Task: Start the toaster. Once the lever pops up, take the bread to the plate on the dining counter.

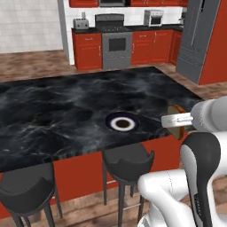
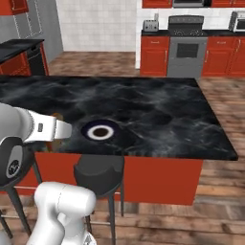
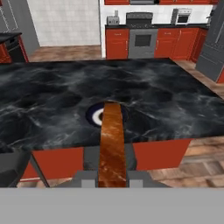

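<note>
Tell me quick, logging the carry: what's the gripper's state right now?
Gripper: closed on the bread, held edge-on short of the plate on the dining counter.

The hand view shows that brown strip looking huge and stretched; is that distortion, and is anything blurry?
Hand view: the bread sits edge-on near the lens, so it looms; its texture is smeared. Left base view: the plate looks soft, the distant toaster softer.

Both base views look forward and down from behind the arm, left and right, across the dining counter [image 1: 53, 115] toward the far cabinets. Hand view sits high, back from the bench's near edge, facing the same way. All three share the plate [image 1: 122, 123].
</note>
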